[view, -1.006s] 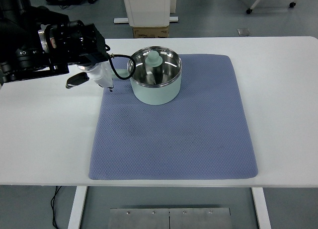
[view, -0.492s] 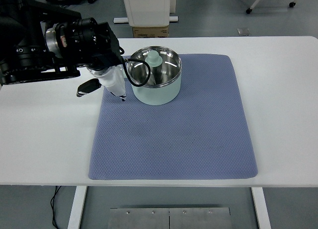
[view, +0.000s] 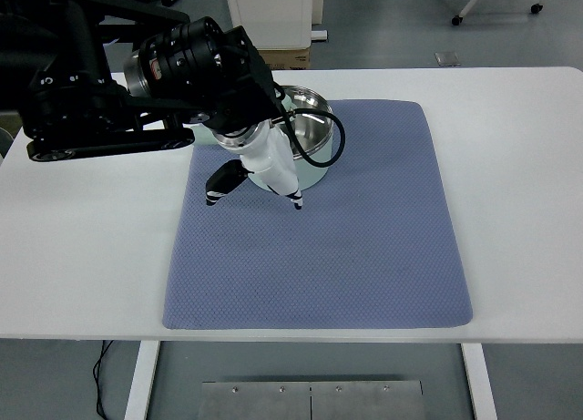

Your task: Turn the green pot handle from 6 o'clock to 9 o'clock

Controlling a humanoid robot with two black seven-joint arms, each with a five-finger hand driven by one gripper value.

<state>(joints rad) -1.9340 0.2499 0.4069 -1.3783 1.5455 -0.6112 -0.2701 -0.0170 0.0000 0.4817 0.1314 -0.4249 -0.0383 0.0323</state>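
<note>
The pale green pot (view: 312, 134) stands at the far left part of the blue mat (view: 364, 247), its shiny steel inside showing. My left arm comes in from the left and covers the pot's left and front side. My left hand (view: 255, 199) hangs over the pot's near side with fingers spread, a black-tipped thumb (view: 219, 187) to the left and a white finger (view: 290, 192) pointing down at the mat. It holds nothing that I can see. The pot's handle is partly hidden under the arm. The right arm is out of view.
The mat lies on a white table (view: 519, 183). A black cable (view: 332, 139) loops from the wrist over the pot's rim. Beyond the table's far edge stand a white cabinet (view: 273, 10) and a cardboard box (view: 276, 57).
My left arm has swung right and nearer, from the left of the pot to over its front side, now hiding much of the pot and the knob inside it.
</note>
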